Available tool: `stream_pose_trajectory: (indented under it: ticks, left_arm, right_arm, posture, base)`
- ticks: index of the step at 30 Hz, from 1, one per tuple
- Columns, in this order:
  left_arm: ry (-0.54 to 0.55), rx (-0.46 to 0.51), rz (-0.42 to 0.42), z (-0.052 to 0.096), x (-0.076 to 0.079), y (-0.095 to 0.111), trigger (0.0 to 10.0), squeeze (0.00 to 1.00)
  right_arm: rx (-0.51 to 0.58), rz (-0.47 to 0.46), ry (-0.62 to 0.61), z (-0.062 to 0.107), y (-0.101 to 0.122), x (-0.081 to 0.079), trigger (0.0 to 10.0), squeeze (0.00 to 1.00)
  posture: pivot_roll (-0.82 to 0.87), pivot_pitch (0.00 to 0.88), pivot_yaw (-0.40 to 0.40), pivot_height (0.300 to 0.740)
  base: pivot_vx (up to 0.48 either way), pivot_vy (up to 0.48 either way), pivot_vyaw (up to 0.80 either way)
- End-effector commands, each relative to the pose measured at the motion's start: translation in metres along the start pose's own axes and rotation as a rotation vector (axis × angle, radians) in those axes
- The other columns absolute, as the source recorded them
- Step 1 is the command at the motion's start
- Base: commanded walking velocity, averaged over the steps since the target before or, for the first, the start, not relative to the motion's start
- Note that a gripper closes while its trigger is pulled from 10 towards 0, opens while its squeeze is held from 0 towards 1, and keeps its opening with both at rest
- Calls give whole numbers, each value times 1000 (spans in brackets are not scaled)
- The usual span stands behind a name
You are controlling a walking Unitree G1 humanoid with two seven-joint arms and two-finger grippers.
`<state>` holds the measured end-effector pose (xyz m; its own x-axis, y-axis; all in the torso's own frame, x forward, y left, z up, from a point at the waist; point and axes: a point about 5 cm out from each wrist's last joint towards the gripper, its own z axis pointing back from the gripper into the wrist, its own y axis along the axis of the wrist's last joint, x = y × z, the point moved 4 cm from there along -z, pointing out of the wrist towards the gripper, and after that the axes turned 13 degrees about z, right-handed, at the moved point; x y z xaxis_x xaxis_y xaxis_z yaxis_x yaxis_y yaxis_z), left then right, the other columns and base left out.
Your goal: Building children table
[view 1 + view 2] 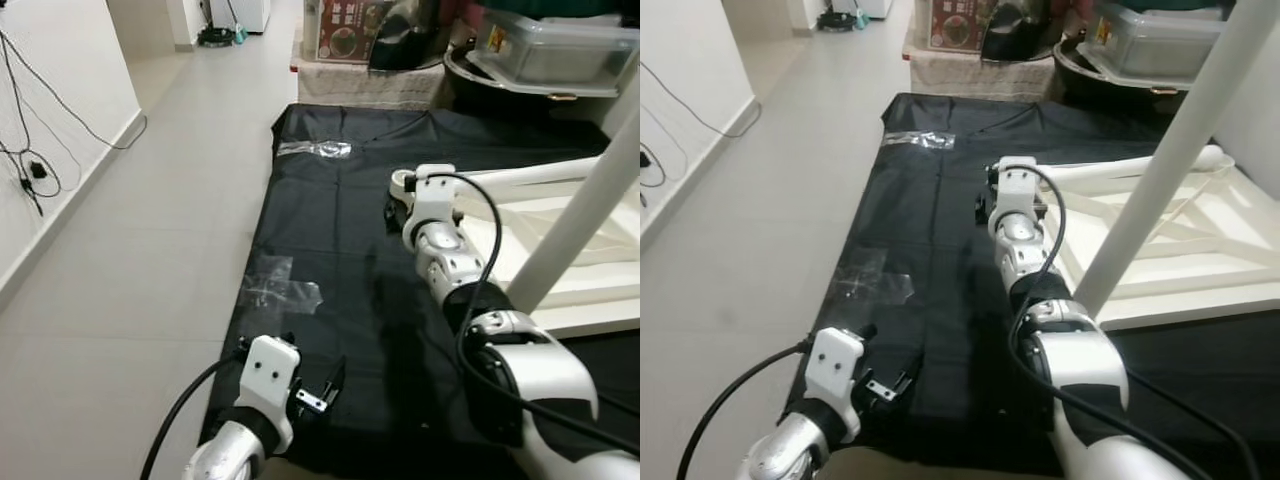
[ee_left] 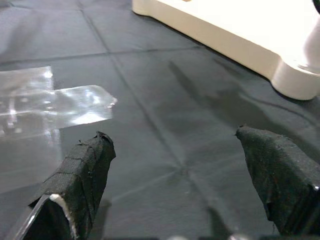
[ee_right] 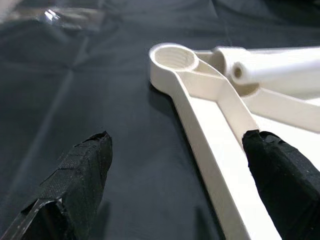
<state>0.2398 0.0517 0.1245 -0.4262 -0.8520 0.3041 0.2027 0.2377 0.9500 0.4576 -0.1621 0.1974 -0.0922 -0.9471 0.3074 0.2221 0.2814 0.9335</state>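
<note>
A white children's table top (image 1: 560, 250) lies upside down on a black mat (image 1: 330, 200) at the right. One white leg (image 1: 580, 210) stands upright in it. Another white leg (image 3: 280, 67) lies across the far edge, next to an empty round corner socket (image 3: 172, 57). My right gripper (image 3: 175, 145) is open, low over the mat, just short of that socket, with one finger over the table's rim. At the mat's near edge my left gripper (image 1: 322, 392) is open and holds nothing; the table's near corner (image 2: 295, 80) lies ahead of it.
Clear tape patches (image 1: 285, 290) are stuck on the mat. A clear plastic bin (image 1: 560, 45) and boxes (image 1: 345, 30) stand at the back. A white wall with hanging cables (image 1: 30, 170) runs along the left, with tiled floor (image 1: 150, 250) between it and the mat.
</note>
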Motion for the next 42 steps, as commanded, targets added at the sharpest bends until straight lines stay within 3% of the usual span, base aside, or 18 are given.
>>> stream_pose_trajectory:
  ticks: [1,5,9,13,17,18,21,22,30,32,35,37,38,42]
  left_arm:
    - [3,-20,7,3,2,-3,10000,0]
    - [-12,-19,13,10,10,2,10000,0]
    - [-13,-20,14,12,11,3,10000,0]
    - [-1,-36,43,22,17,2,10000,0]
    - [0,-45,49,24,19,1,10000,0]
    - [0,-48,51,24,19,0,10000,0]
    - [0,-51,52,24,19,0,10000,0]
    - [0,-53,53,24,19,0,10000,0]
    - [9,-59,54,22,18,-1,10000,0]
    - [10,-60,49,15,13,-3,10000,0]
    - [10,-61,43,10,9,-5,10000,0]
    - [13,-61,41,7,7,-6,10000,0]
    - [18,-59,40,3,3,-6,10000,0]
    - [24,-58,37,-1,0,-7,10000,0]
  right_arm:
    - [-37,-6,-16,-1,-4,4,10000,0]
    - [-159,-2,-68,0,-21,13,10000,0]
    - [-172,0,-79,0,-23,14,10000,0]
    - [-292,-57,-55,3,-47,14,10000,0]
    - [-334,-95,-25,4,-53,10,10000,0]
    - [-345,-110,-10,5,-54,10,1176,0]
    - [-352,-119,-1,5,-54,9,1176,0]
    - [-352,-121,3,5,-53,10,0,0]
    - [-343,-114,22,4,-45,14,0,0]
    - [-329,-99,42,3,-39,15,0,0]
    - [-326,-92,62,3,-36,15,0,0]
    - [-324,-65,115,4,-36,9,0,0]
    - [-329,8,236,7,-36,-4,0,0]
    - [-340,86,334,11,-41,-11,0,0]
  posture:
    - [72,182,-58,740]
    - [73,222,-65,740]
    - [73,222,-65,740]
    - [77,271,-71,740]
    - [75,272,-73,740]
    - [69,268,-74,740]
    - [69,268,-74,740]
    - [66,261,-77,740]
    - [63,248,-80,740]
    - [39,199,-69,740]
    - [39,199,-69,740]
    - [34,172,-61,740]
    - [28,163,-62,740]
    - [24,149,-61,740]
  base:
    - [0,0,0]
    - [0,0,0]
    - [0,0,0]
    - [0,0,0]
    - [0,0,0]
    - [0,0,0]
    - [0,0,0]
    - [0,0,0]
    - [0,0,0]
    - [0,0,0]
    - [0,0,0]
    - [0,0,0]
    - [0,0,0]
    - [0,0,0]
